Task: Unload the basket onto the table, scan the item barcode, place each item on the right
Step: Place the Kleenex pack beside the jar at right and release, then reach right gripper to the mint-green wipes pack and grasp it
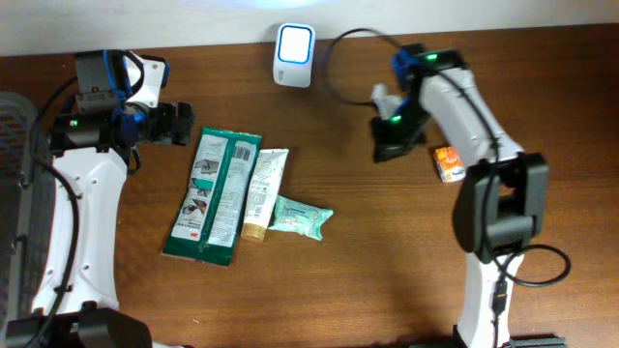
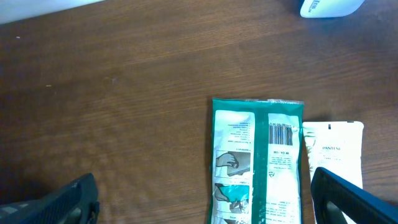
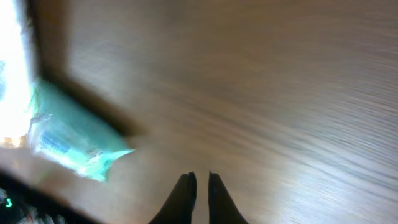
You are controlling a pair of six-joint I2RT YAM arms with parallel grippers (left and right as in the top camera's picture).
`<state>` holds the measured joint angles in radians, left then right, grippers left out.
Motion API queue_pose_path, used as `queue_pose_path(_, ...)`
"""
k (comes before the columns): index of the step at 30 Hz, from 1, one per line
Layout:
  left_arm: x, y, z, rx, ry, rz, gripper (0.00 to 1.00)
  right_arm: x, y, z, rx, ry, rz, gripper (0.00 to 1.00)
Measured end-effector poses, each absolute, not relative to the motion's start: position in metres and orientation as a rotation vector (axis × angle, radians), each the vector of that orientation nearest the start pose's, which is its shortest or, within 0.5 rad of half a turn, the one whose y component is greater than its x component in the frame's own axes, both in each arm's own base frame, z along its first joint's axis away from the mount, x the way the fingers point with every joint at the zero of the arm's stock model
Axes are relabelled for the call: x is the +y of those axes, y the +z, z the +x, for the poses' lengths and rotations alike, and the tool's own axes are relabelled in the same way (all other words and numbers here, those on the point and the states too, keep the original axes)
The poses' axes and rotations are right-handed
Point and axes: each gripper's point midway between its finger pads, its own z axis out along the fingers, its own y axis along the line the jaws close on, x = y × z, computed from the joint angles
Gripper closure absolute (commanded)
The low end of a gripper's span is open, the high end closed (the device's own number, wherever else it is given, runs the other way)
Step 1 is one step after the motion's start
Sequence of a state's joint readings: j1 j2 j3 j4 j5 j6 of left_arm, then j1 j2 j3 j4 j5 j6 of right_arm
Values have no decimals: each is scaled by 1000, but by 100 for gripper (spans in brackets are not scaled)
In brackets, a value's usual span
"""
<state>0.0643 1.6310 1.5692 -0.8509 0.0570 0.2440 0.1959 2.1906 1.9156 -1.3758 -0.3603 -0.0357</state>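
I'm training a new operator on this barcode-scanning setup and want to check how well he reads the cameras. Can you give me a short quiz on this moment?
1. True or false: the right hand is shut on the orange box.
2. Which item shows its barcode in the left wrist view? A. green packet B. white tube C. teal pack
3. Fill in: the left hand stands ____ above the table.
Key: 1 false, it is shut on nothing and the box lies on the table; 2 A; 3 open.
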Motion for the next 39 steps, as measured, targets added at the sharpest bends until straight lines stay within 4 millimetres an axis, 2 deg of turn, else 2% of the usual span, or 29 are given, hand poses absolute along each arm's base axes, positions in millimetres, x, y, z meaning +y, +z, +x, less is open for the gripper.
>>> queue_pose_path(1,18,227,434,2470,60,247,1,165,87,375,3186,592,-443,95)
queue_pose_path(3,18,227,434,2470,60,247,1,193,85,366,3174,559,-532,95)
queue_pose_path(6,18,227,434,2470,60,247,1,218,82,355,3170,373,-583,96)
queue_pose_path(8,18,227,434,2470,60,247,1,246,85,346,3129,274,-576,96)
queue_pose_path(10,18,227,434,2470,60,247,1,267,82,339,3103,258,-557,96)
queue_pose_path(12,18,228,434,2470,61,247,1,285,71,323,3121,295,-545,96)
queue_pose_path(14,18,227,434,2470,60,247,1,295,64,316,3133,330,-514,96)
queue_pose_path(16,18,227,434,2470,60,247,1,298,55,311,3152,345,-444,96)
queue_pose_path(18,18,228,434,2469,60,247,1,297,36,305,3178,360,-359,96)
queue_pose_path(20,18,228,434,2470,60,247,1,301,24,301,3168,439,-296,96)
queue_pose_path(21,18,228,434,2470,60,247,1,300,22,298,3180,469,-261,95)
queue_pose_path(23,18,227,434,2470,60,247,1,300,20,300,3187,543,-209,85)
queue_pose_path(26,18,228,434,2470,60,247,1,301,18,301,3215,651,-154,84)
queue_pose_path(30,18,227,434,2470,60,247,1,291,21,310,3210,695,-168,75)
queue_pose_path(32,18,228,434,2469,60,247,1,285,28,309,3219,663,-245,75)
queue_pose_path(34,18,227,434,2470,60,247,1,285,44,310,3207,654,-358,78)
queue_pose_path(37,18,227,434,2470,60,247,1,283,64,290,3259,715,-442,79)
queue_pose_path(39,18,227,434,2470,60,247,1,281,67,275,3306,724,-482,79)
